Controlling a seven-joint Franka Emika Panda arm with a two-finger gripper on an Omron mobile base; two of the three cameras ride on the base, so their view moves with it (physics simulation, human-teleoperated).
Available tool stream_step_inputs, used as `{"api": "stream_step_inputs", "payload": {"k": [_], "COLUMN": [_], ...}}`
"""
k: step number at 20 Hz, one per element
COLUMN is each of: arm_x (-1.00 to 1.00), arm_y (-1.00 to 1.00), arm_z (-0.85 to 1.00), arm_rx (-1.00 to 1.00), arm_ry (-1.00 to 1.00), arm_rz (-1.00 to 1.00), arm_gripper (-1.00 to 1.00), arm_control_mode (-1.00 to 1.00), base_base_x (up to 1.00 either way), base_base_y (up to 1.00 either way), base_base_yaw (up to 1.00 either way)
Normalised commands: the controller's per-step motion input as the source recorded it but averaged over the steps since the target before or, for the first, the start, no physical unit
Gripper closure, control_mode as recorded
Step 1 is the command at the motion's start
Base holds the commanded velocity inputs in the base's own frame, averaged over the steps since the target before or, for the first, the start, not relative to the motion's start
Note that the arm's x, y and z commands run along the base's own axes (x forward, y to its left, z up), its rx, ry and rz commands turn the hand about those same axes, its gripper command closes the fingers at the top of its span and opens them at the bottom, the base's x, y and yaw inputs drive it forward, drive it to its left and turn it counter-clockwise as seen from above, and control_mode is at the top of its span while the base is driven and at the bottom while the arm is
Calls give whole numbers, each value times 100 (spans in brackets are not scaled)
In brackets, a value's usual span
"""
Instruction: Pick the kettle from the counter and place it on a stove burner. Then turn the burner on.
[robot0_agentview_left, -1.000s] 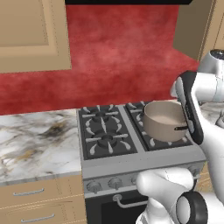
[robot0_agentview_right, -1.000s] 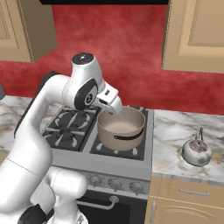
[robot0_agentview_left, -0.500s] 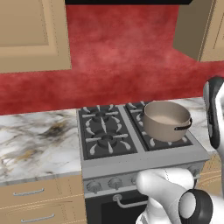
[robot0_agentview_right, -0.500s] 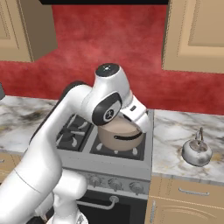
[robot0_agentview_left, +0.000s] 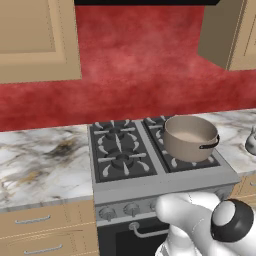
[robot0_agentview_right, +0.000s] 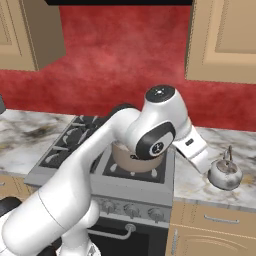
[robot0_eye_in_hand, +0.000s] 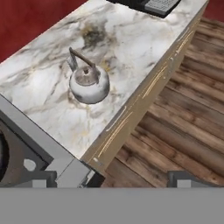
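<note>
The kettle (robot0_eye_in_hand: 89, 83), small, silvery and squat with a thin upright handle, stands on the marble counter (robot0_eye_in_hand: 48, 52) right of the stove. In the right base view my arm reaches across the stove and my gripper (robot0_agentview_right: 202, 162) hangs just left of the kettle (robot0_agentview_right: 225, 173), apart from it. Its two dark fingertips (robot0_eye_in_hand: 94, 179) stand wide apart in the hand view, open with nothing between them. The kettle's edge (robot0_agentview_left: 251, 141) peeks in at the right of the left base view. Free stove burners (robot0_agentview_left: 116, 134) lie on the stove's left half.
A large tan pot (robot0_agentview_left: 190, 137) with dark side handles occupies a right-hand burner. Knobs (robot0_agentview_left: 131, 209) line the stove front. A dark appliance (robot0_eye_in_hand: 153, 5) sits further along the counter. Wood floor (robot0_eye_in_hand: 183, 109) lies beyond the counter edge. Wall cabinets (robot0_agentview_right: 222, 40) hang above.
My arm has swung right, from over the pot to beside the kettle, leaving the left base view. The gripper stayed open. Pot and kettle have not moved.
</note>
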Motion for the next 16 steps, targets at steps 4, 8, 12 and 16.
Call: {"api": "stream_step_inputs", "payload": {"k": [4, 8, 12, 16], "arm_x": [0, 1, 13, 6], "arm_y": [-92, -58, -33, -11], "arm_z": [-5, 0, -8, -7], "arm_rx": [0, 0, 0, 0], "arm_ry": [-1, -6, -5, -1], "arm_rz": [-8, 0, 6, 8], "arm_gripper": [-100, -100, -100, -100], "arm_control_mode": [-100, -100, -100, -100], "base_base_x": [0, 0, 0, 0], "base_base_y": [0, 0, 0, 0], "base_base_yaw": [0, 0, 0, 0]}}
